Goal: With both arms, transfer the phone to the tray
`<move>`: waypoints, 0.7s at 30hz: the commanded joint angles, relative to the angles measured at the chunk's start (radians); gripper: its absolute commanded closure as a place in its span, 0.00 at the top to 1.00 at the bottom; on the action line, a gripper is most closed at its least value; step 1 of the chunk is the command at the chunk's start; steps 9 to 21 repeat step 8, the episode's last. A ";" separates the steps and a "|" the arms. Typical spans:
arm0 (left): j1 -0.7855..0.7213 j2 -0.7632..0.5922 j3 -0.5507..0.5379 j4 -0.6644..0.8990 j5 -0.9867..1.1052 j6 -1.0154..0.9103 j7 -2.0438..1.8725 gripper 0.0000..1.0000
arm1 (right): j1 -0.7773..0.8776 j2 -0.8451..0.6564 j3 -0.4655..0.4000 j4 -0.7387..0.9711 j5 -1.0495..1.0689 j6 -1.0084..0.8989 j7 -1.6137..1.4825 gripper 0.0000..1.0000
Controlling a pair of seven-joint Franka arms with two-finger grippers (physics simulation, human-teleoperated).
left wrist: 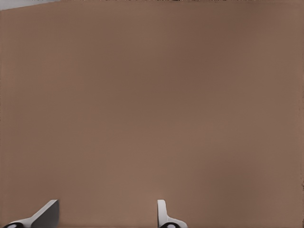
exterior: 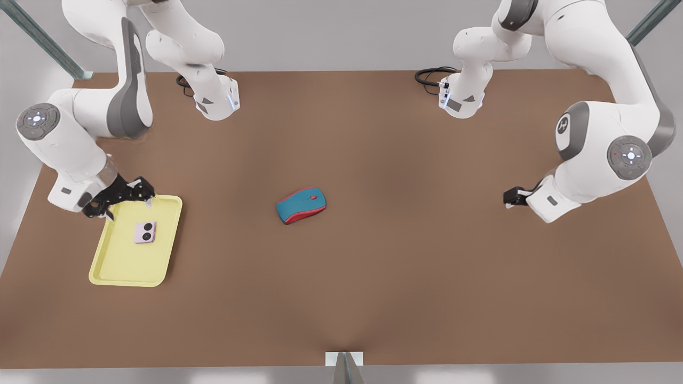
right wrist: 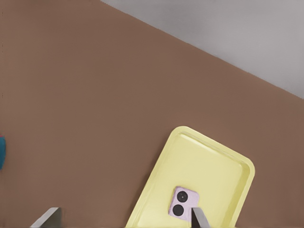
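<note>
The pale pink phone (exterior: 145, 232) lies flat inside the pale yellow tray (exterior: 122, 266) at the front view's left, its two black camera circles facing up. My right gripper (exterior: 128, 198) hovers open at the tray's far corner, a short way from the phone and holding nothing. The right wrist view looks down on the tray (right wrist: 209, 161) and the phone (right wrist: 183, 203), with the right gripper (right wrist: 123, 219) showing both fingertips spread wide. My left gripper (exterior: 509, 198) waits open at the front view's right, over bare table (left wrist: 152, 104), and the left gripper (left wrist: 104, 216) has nothing between its fingers.
A teal-and-red computer mouse (exterior: 301, 205) rests near the middle of the brown table (exterior: 373, 277); its edge (right wrist: 1, 152) appears in the right wrist view. Black cables (exterior: 429, 77) lie by an arm base at the back.
</note>
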 commanded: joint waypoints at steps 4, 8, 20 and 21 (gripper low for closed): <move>0.000 -0.005 0.003 0.002 -0.001 -0.001 -0.112 1.00 | 0.039 0.005 -0.114 0.088 0.002 -0.307 0.281 1.00; 0.000 -0.004 0.003 0.002 -0.001 -0.001 -0.112 1.00 | 0.051 0.010 -0.116 0.088 -0.004 -0.304 0.279 1.00; 0.000 -0.004 0.003 0.002 -0.001 -0.001 -0.112 1.00 | 0.051 0.010 -0.116 0.088 -0.004 -0.304 0.279 1.00; 0.000 -0.004 0.003 0.002 -0.001 -0.001 -0.112 1.00 | 0.051 0.010 -0.116 0.088 -0.004 -0.304 0.279 1.00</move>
